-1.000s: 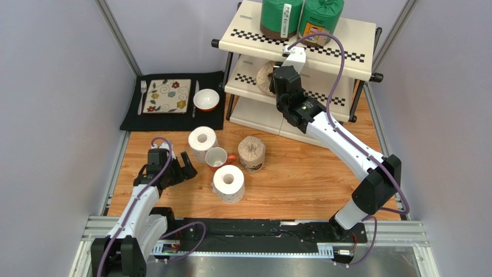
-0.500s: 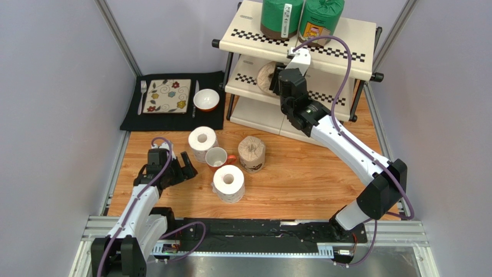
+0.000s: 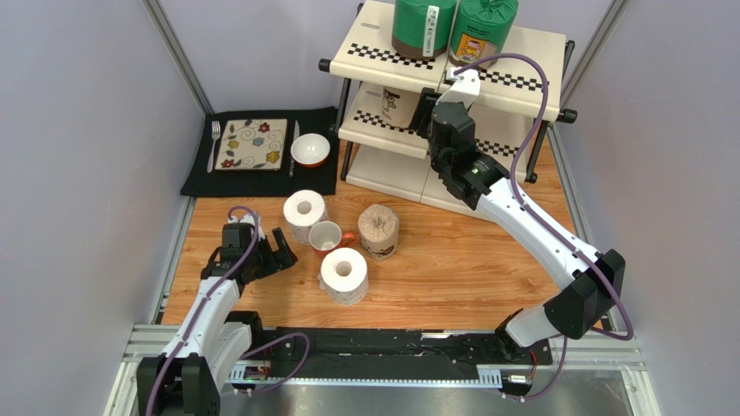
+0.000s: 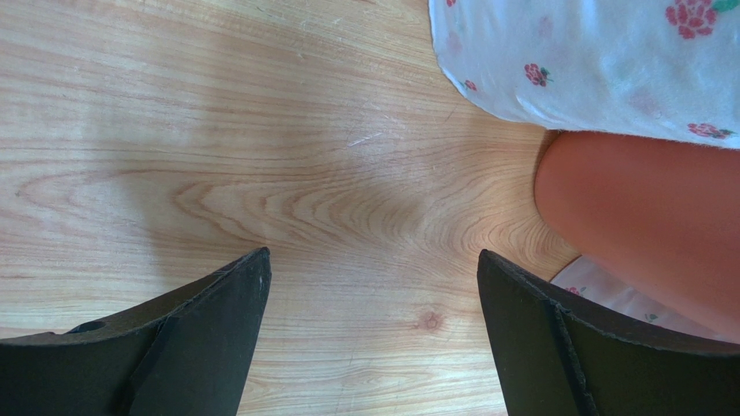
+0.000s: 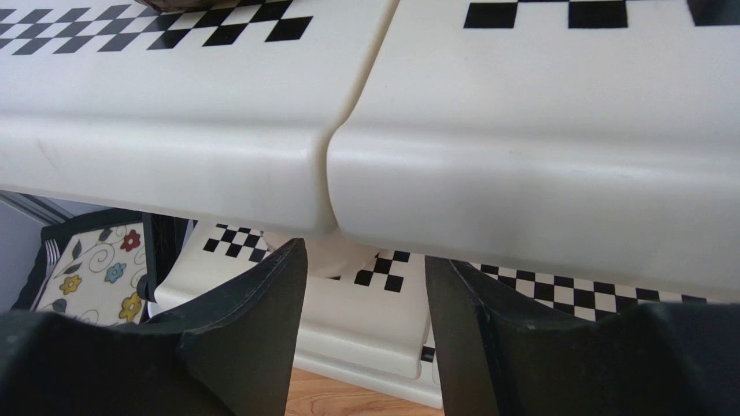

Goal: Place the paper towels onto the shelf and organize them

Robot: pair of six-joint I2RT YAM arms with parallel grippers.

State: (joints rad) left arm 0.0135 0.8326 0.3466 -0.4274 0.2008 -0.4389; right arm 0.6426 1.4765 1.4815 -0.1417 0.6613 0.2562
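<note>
Top view: bright, even, diffuse light from overhead, nothing blown out. Shadows on the bench (image 3: 469, 260) are short and soft, hugging the base of the white roll (image 3: 345, 276). Sharp edge to edge. Enclosure posts (image 3: 178, 56) lean outward, mild wide-angle. Dull sheen on the metal rail (image 3: 599, 345).

Left wrist: warm cast, wood grain crisp mid-frame, with a broad soft shadow on it by the left claw (image 4: 372, 260). Its fingers are near-black with little surface detail. Orange mug (image 4: 643, 225) at right is out of focus.

Right wrist: shelf (image 5: 521, 173) lip is bright, with faint sheen along the rounded edge, not clipped. The tier below is dimmer. Right claw (image 5: 365, 256) is underexposed with soft edges.
</note>
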